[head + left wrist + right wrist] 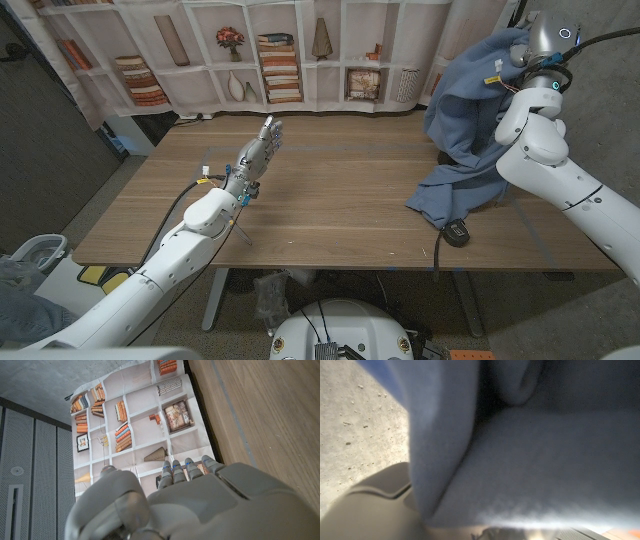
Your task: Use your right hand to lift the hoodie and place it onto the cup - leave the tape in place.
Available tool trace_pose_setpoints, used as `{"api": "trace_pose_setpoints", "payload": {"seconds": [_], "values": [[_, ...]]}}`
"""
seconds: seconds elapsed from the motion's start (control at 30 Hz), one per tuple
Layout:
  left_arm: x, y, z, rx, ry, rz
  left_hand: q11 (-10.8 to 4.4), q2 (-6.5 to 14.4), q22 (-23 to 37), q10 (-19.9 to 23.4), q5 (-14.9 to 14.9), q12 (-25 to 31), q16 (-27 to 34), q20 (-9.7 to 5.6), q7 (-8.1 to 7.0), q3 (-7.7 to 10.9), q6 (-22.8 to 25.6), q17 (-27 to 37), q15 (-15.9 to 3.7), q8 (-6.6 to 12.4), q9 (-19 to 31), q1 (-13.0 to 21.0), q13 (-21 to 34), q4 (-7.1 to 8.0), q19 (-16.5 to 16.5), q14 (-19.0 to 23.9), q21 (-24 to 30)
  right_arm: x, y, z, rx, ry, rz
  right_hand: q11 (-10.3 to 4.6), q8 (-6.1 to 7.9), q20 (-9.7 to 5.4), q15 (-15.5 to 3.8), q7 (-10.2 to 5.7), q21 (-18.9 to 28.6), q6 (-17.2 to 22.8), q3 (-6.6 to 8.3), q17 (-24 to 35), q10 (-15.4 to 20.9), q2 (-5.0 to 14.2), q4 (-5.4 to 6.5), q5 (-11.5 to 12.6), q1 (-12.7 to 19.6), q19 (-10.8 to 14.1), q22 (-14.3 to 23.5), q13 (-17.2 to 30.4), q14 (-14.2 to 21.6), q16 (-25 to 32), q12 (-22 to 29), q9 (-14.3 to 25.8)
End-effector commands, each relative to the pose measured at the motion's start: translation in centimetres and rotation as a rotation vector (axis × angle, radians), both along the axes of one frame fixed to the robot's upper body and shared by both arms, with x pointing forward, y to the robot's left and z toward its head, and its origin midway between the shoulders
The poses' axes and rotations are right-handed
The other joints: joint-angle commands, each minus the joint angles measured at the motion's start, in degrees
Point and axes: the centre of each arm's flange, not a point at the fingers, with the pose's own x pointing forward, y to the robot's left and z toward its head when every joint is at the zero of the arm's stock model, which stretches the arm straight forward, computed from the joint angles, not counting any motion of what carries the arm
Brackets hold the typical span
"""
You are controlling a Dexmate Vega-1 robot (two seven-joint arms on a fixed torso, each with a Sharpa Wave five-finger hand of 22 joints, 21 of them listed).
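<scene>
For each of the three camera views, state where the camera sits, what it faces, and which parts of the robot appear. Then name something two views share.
Head view: on the robot's head, looking down over the wooden table; both arms, the left hand, part of the right hand, and the lifted blue fabric hoodie.
Left wrist view: on the left wrist, looking along the left hand toward the printed bookshelf backdrop.
Right wrist view: on the right wrist, close against the hoodie.
Shared: the hoodie appears in the head and right wrist views.

Hoodie (470, 110) apparently hides part of the right robot hand.
</scene>
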Motion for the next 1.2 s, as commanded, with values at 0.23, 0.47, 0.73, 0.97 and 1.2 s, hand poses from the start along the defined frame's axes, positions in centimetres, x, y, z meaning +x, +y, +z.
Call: {"api": "trace_pose_setpoints", "payload": {"seconds": [0.23,0.47,0.73,0.97,1.2], "values": [[-0.3,0.1,-0.5,-0.006,0.004,0.003,-0.15,0.28,0.22,-0.04,-0.09,-0.07,0.22,0.29,0.08,-0.45,0.44,0.09,0.03,-0.03,0.17,0.53,0.14,0.00,-0.04,-0.20,0.25,1.6,0.3,-0.7,-0.020,0.063,-0.016,-0.29,-0.24,-6.66,-0.16,0.26,0.18,0.62,-0.44,0.13,0.15,7.71,-0.02,0.34,8.20,0.56,0.18,0.24,0.25,0.55,-0.18,0.13],[-0.3,0.1,-0.6,-0.006,0.007,0.001,-0.18,0.30,0.22,-0.11,-0.09,-0.10,0.23,0.25,0.09,-0.51,0.52,0.09,0.02,-0.01,0.17,0.59,0.14,0.00,-0.04,-0.19,0.24,2.2,0.7,-1.0,-0.027,0.079,-0.025,-0.26,-0.48,-6.66,-0.16,0.01,0.18,0.70,-0.46,0.15,0.27,7.70,-0.04,0.32,8.23,0.54,0.18,0.28,0.14,0.58,-0.09,-0.10],[-0.4,0.1,-0.7,-0.007,0.007,0.004,0.09,0.33,0.22,-0.12,-0.09,-0.09,0.22,0.28,0.05,-0.59,0.56,0.09,0.06,-0.01,0.17,0.65,0.14,0.00,-0.04,-0.20,0.24,2.9,0.8,-1.4,-0.033,0.101,-0.032,-0.26,-0.48,-6.66,-0.16,0.04,0.16,0.77,-0.49,0.06,0.30,7.71,-0.04,0.33,8.24,0.51,0.18,0.08,0.12,0.62,-0.19,0.13],[-0.6,0.2,-0.7,-0.008,0.005,0.008,-0.03,0.36,0.22,-0.03,-0.09,-0.06,0.23,0.26,-0.06,-0.67,0.42,0.09,0.07,-0.08,0.17,0.70,0.14,0.01,-0.04,-0.19,0.25,3.4,0.6,-1.7,-0.025,0.112,-0.030,-0.23,-0.66,-6.66,-0.17,0.00,0.16,0.84,-0.53,0.00,0.37,7.65,-0.06,0.37,8.27,0.57,0.17,0.12,0.00,0.60,-0.11,-0.01],[-0.6,0.0,-0.6,0.001,0.007,0.004,0.00,0.39,0.22,-0.05,-0.09,-0.06,0.22,0.08,-0.05,-0.74,-0.08,0.10,0.02,-0.28,0.17,0.75,0.14,0.01,-0.04,-0.22,0.25,4.1,0.6,-2.4,-0.030,0.134,-0.044,-0.22,-0.80,-6.66,-0.16,0.00,0.15,0.91,-0.55,0.04,0.29,7.70,-0.03,0.37,8.28,0.58,0.17,0.15,0.10,0.75,-0.11,-0.04]]}}
